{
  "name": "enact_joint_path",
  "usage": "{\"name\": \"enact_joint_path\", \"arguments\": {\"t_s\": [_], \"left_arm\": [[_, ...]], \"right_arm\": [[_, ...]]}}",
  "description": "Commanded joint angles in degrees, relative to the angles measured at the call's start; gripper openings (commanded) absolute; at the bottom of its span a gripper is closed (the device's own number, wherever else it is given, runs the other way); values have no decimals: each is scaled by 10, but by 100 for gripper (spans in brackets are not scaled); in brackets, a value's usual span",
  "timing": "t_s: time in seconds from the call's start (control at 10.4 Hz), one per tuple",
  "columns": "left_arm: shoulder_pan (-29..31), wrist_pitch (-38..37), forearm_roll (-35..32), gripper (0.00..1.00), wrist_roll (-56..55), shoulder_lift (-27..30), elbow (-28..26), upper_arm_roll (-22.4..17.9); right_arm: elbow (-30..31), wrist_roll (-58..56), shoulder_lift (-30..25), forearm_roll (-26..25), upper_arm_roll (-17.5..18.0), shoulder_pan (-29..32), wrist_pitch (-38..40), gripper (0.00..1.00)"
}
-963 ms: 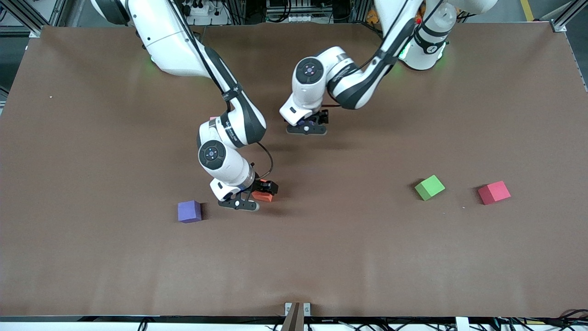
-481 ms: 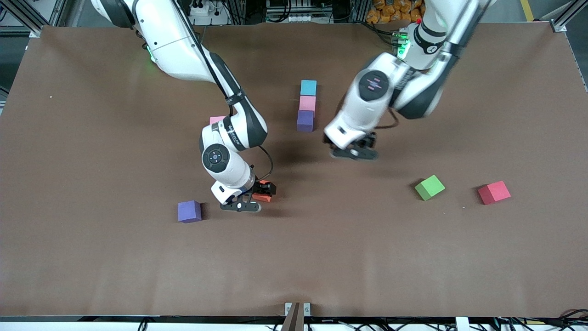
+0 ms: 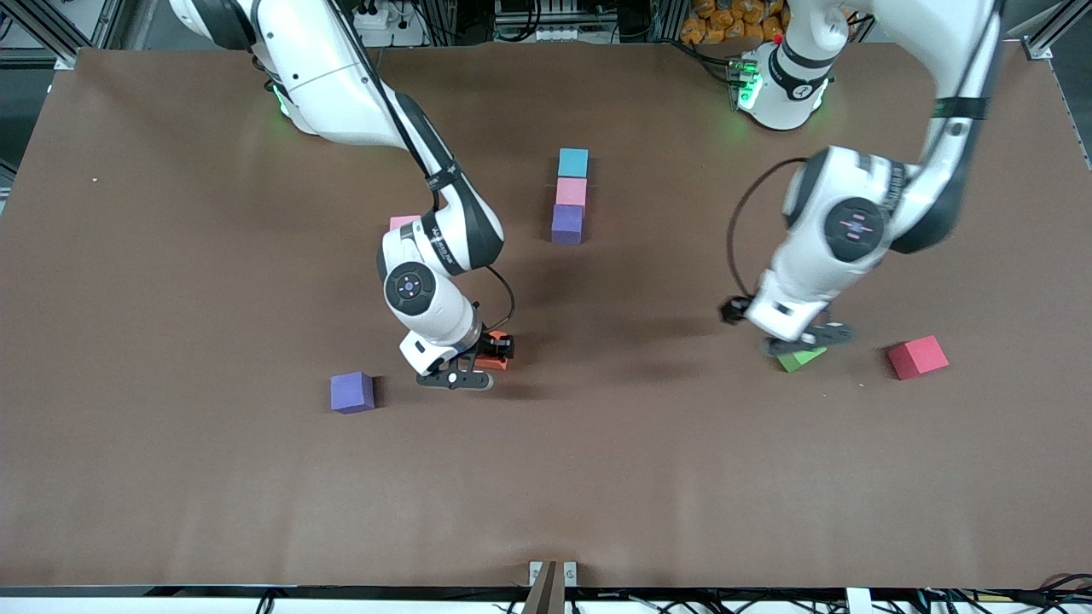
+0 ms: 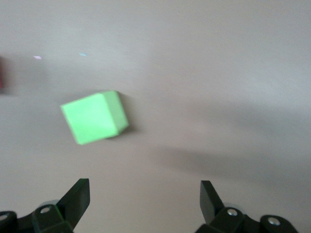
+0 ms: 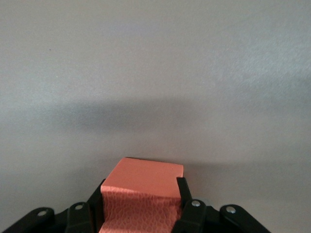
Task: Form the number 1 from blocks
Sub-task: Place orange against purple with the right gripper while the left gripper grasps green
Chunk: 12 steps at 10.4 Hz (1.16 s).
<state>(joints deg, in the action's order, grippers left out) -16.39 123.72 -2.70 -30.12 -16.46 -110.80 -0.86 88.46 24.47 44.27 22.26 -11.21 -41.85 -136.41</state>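
Observation:
A light blue block, a pink block and a purple block lie in one touching column mid-table. My right gripper is low at the table, shut on the orange block; in the right wrist view the orange block fills the space between the fingers of the gripper. My left gripper hangs open over the green block. In the left wrist view the green block lies ahead of the gripper, outside its jaws.
A second purple block lies beside the right gripper, toward the right arm's end. Another pink block shows partly past the right forearm. A red cube sits beside the green block, toward the left arm's end.
The left arm swung from the block column to over the green block, uncovering the column. The right gripper closed on the orange block.

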Motion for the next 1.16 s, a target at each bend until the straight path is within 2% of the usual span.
{"name": "enact_joint_path", "arguments": {"t_s": [0.0,0.39,0.77,1.06], "left_arm": [[-7,-7,1,100,-1,-17,18,-46],[-11,34,54,100,-22,-75,38,-59],[-19,71,50,100,-42,-111,36,-72],[-19,70,48,100,-34,-110,29,-77]], "right_arm": [[-9,20,-7,9,-10,-15,16,58],[26,35,-65,5,-11,-90,38,59],[28,74,-54,4,-28,-174,35,59],[66,80,-60,2,-28,-195,22,59]]}}
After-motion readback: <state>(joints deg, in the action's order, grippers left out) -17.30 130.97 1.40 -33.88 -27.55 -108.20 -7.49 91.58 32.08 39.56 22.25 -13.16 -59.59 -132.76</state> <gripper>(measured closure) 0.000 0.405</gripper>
